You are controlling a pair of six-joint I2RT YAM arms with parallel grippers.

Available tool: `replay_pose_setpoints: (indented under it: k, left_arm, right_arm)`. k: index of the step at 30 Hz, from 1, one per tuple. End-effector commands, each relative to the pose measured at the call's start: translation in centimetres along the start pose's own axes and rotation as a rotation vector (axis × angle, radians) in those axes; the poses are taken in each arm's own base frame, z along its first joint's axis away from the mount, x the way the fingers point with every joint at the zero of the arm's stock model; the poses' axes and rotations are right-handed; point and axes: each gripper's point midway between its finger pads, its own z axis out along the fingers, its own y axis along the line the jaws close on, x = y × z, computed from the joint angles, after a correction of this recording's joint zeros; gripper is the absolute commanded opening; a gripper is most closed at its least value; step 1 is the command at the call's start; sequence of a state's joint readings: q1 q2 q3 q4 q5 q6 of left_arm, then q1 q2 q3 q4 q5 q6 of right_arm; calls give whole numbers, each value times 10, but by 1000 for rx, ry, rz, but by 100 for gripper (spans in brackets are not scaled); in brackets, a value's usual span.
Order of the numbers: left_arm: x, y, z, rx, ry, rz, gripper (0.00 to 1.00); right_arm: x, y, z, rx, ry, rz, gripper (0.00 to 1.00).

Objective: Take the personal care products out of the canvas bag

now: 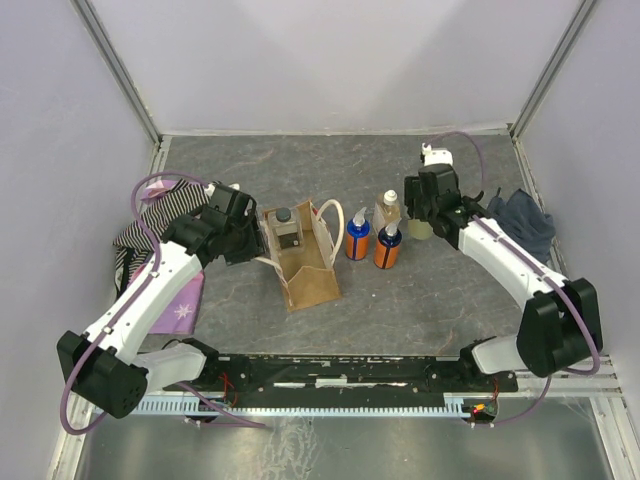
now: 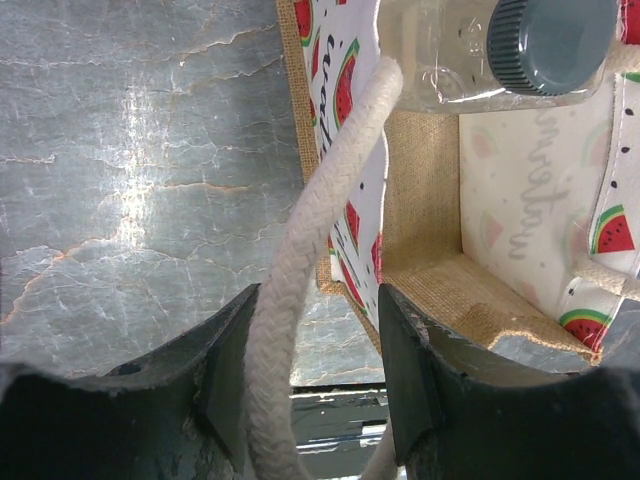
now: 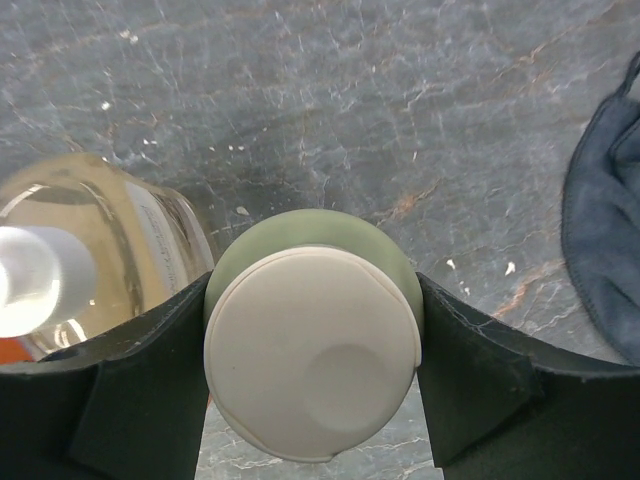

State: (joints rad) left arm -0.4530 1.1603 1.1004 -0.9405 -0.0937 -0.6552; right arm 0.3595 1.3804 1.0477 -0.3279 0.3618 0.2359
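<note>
The canvas bag [image 1: 308, 270] lies open mid-table; its burlap wall [image 2: 420, 190] shows in the left wrist view. Inside is the clear square bottle [image 1: 286, 228] with a dark cap [image 2: 550, 40]. My left gripper [image 1: 245, 238] [image 2: 318, 300] is open around the cream rope handle [image 2: 330, 180], which rests against one finger only. Right of the bag stand two orange-and-blue bottles [image 1: 357, 240] [image 1: 387, 247] and the amber bottle [image 1: 388, 208] [image 3: 100, 250]. My right gripper [image 1: 422, 222] [image 3: 312, 288] is shut on the cream bottle [image 3: 312, 360], just right of the amber one.
A blue-grey cloth [image 1: 525, 222] [image 3: 605, 250] lies near the right wall. Striped clothes [image 1: 150, 215] and a purple garment [image 1: 178, 300] lie at the left under the left arm. Walls enclose the table on three sides.
</note>
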Motion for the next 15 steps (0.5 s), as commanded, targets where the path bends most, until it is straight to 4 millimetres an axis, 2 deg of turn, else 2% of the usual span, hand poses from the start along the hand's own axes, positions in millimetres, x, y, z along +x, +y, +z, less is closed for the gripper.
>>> replay_pose_setpoints:
  k: [1, 4, 10, 15]
  left_arm:
    - [0, -3, 0, 24, -5, 0, 56]
    - [2, -3, 1, 24, -1, -4, 56]
    - [2, 0, -1, 19, -5, -2, 56]
    - [3, 1, -1, 14, -6, 0, 56]
  right_arm:
    - [-51, 5, 3, -8, -201, 127, 36]
    - [-44, 8, 12, -10, -184, 136, 36]
    - [-26, 12, 30, -2, -143, 146, 42]
    - [-17, 10, 37, 19, -119, 153, 53]
